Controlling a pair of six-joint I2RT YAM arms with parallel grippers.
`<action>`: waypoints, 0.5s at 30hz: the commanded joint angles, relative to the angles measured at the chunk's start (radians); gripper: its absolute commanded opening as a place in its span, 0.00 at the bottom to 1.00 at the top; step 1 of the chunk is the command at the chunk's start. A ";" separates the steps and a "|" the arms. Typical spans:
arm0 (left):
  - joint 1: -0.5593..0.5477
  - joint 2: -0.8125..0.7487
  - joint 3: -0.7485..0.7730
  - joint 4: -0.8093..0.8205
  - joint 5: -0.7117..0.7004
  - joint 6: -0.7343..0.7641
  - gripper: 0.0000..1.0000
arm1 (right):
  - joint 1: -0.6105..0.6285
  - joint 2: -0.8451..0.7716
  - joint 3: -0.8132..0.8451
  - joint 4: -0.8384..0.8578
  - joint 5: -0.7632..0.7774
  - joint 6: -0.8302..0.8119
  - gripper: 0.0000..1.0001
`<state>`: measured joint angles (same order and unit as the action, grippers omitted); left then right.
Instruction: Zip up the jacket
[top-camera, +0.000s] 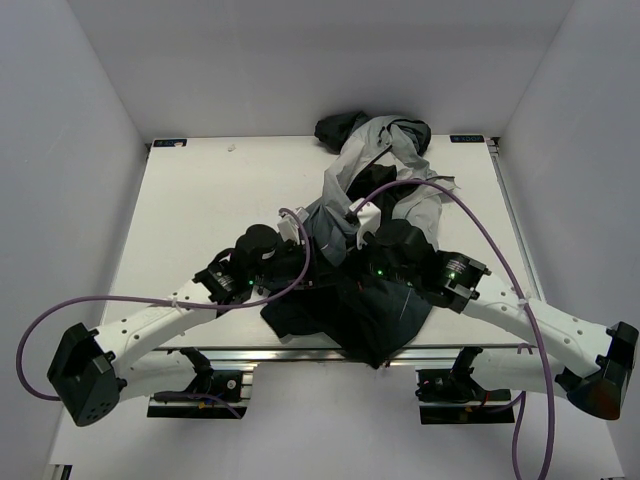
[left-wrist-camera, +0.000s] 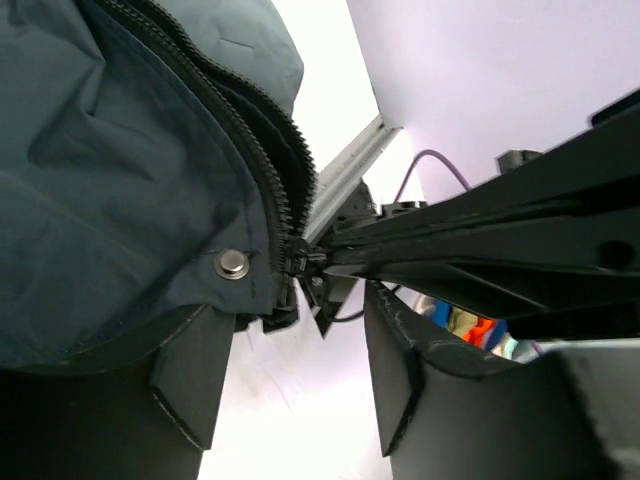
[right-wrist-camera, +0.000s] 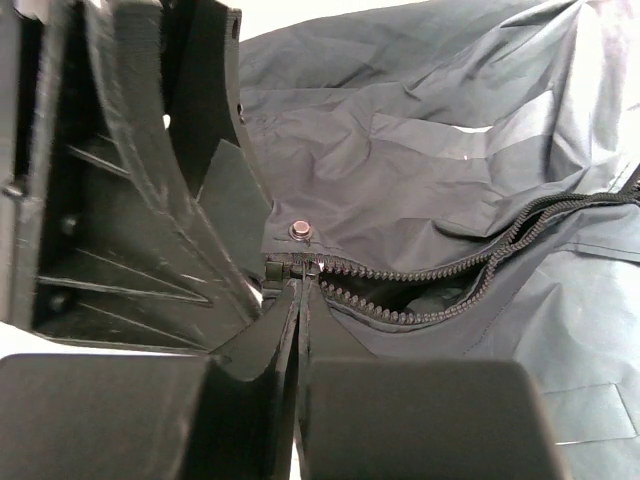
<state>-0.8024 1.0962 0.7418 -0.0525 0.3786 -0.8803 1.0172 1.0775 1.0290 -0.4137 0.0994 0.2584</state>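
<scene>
Grey-to-charcoal soft fabric jacket (top-camera: 345, 185) lies crumpled on the white bench (top-camera: 200, 200), dark hem at the near edge. My left jaws stand apart at the hem; they should clamp beside the round metal snap (left-wrist-camera: 233, 264). My right jaws are together at the base of the long dark zipper (left-wrist-camera: 265, 180). Only wrist views show its teeth parted.

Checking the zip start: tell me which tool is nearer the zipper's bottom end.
Right. The right tool is shut on the zipper's bottom end; the left tool stands open just short of it.
</scene>
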 joint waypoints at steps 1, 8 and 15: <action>-0.006 0.014 0.050 0.045 -0.018 0.024 0.60 | -0.003 -0.022 0.040 0.026 -0.010 0.015 0.00; -0.006 0.016 0.051 0.045 -0.040 0.037 0.24 | -0.014 -0.004 0.051 0.006 -0.009 0.013 0.00; -0.008 -0.030 0.038 -0.004 -0.083 0.044 0.00 | -0.042 0.024 0.062 -0.023 0.029 0.008 0.00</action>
<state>-0.8070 1.1168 0.7547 -0.0490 0.3298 -0.8494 0.9878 1.0950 1.0435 -0.4328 0.1017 0.2596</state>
